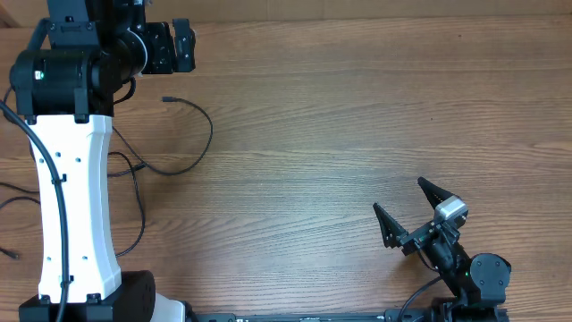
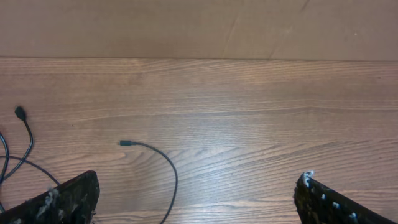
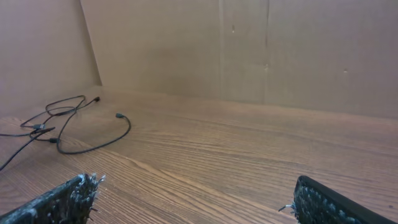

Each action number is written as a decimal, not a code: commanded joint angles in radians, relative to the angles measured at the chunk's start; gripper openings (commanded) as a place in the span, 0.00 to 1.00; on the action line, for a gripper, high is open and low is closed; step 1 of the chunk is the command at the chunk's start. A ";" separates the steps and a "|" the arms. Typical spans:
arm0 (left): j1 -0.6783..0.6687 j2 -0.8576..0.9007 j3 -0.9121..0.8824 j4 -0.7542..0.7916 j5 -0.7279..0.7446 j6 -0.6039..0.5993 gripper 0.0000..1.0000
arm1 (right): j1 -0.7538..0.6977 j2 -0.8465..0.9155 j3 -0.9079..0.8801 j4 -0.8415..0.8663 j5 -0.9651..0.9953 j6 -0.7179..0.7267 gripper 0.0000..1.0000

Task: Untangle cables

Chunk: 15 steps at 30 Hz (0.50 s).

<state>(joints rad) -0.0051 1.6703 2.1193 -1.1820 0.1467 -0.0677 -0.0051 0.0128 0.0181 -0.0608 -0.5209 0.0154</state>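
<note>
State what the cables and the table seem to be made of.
Cables: likely plastic or rubber jacket, matte black; they lie in soft loose curves. Table: wood or wood-look laminate, brown with clear grain lines, slight sheen; cannot tell which.

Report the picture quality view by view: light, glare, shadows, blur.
Overhead: even soft light, a faint pale sheen on the table, cables sharp, almost shadowless. Left wrist: plug crisp; the open left hand only dark, softer shapes in the bottom corners. Right wrist: dimmer and warmer, cables legible, the right hand slightly soft in the foreground.
</note>
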 commanded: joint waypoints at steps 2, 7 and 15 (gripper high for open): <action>-0.002 0.004 0.004 -0.005 0.000 0.008 1.00 | 0.004 -0.010 -0.010 0.008 -0.007 0.007 1.00; -0.002 0.005 0.004 -0.073 -0.024 0.012 0.99 | 0.004 -0.010 -0.010 0.008 -0.007 0.007 1.00; -0.009 -0.021 -0.023 -0.095 -0.035 0.020 0.99 | 0.004 -0.010 -0.010 0.007 -0.007 0.006 1.00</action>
<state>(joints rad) -0.0071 1.6703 2.1178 -1.2804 0.1268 -0.0669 -0.0048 0.0128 0.0181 -0.0608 -0.5209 0.0158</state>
